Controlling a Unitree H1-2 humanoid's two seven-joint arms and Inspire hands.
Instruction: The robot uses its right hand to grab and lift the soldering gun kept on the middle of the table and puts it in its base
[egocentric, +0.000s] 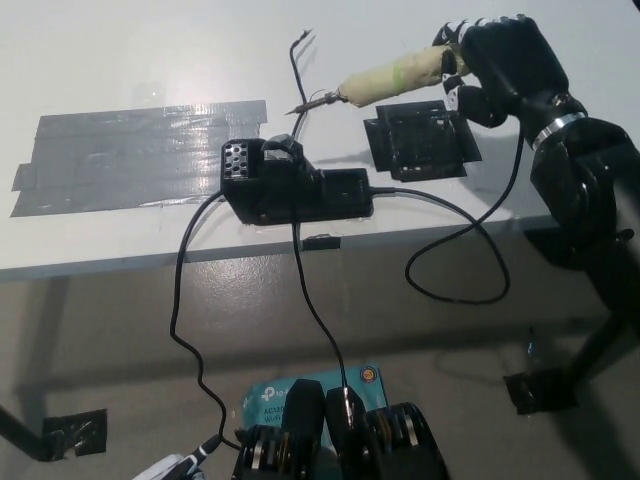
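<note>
The right robot hand (500, 65) grips the soldering gun (385, 80) by its pale handle, holding it clear of the bench (120, 60) near the far right, tip pointing left and slightly down. The black base (295, 185) sits at the near edge, below the tip. A black mat (420, 145) lies under the gun. Grey tape (130, 155) covers the left side. The left robot hand is partly in view at the bottom edge.

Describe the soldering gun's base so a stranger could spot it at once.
Start at the white table and find the wide grey tape patch on it. Just to that patch's right, near the table's front edge, sits the base: a black, boxy unit with cables running from it. Its perforated corner block distinguishes it from the flat black mat nearby.
</note>
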